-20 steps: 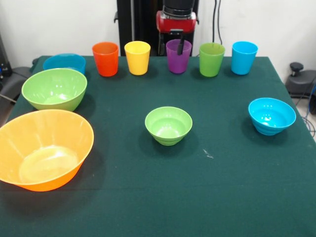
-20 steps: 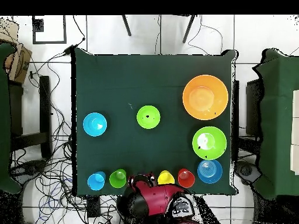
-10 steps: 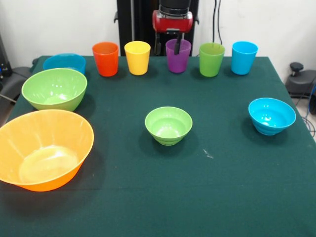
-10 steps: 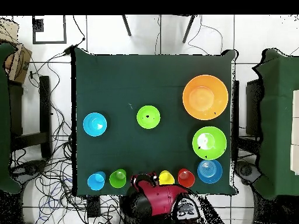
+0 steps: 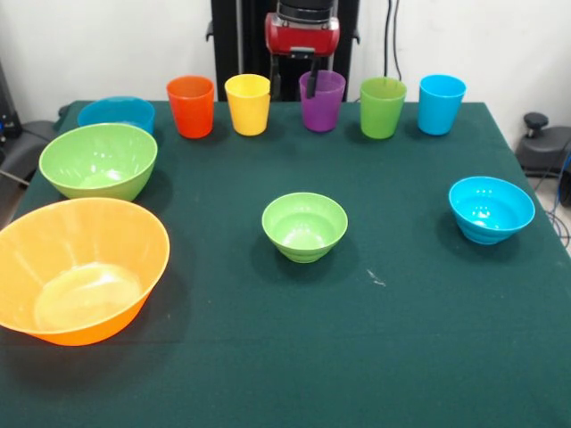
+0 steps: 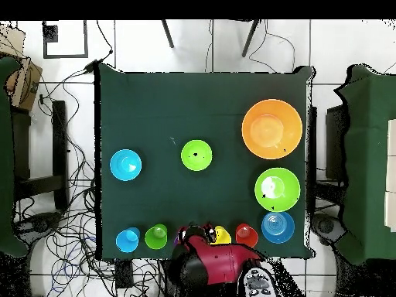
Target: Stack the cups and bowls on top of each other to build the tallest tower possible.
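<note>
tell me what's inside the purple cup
A dark finger of the pincer dips inside the purple cup at its rim. The cup's wall hides the bottom, so any contents cannot be seen.

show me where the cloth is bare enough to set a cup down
Bare: the near strip in front of the small green bowl, and the gap between it and the small blue bowl. Crowded: the far cup row and the left side by the orange bowl.

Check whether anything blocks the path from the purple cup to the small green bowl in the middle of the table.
Nothing visible does. The purple cup stands in the back row under the gripper; only bare table lies between it and the small green bowl.
</note>
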{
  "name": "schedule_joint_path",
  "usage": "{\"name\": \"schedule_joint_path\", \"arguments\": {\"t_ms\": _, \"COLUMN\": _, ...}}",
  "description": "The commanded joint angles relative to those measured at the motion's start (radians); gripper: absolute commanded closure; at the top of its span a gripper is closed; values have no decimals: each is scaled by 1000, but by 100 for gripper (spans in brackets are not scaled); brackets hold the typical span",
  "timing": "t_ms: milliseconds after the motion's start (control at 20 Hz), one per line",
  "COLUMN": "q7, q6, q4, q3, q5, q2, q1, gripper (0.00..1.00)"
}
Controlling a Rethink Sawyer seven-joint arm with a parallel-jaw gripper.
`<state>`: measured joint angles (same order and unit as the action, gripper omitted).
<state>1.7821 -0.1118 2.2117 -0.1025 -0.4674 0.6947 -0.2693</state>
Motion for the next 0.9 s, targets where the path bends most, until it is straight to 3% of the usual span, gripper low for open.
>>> {"name": "schedule_joint_path", "arguments": {"t_ms": 50, "q7": 33, "q6": 136, "q4": -5, "q3": 125, "q5": -46, "q2": -5, "q1": -12, "gripper": 0}}
{"name": "schedule_joint_path", "arguments": {"t_ms": 900, "q7": 39, "q6": 156, "q4": 83, "q3": 167, "q5": -47, "q2": 53, "q1": -49, "gripper": 0}}
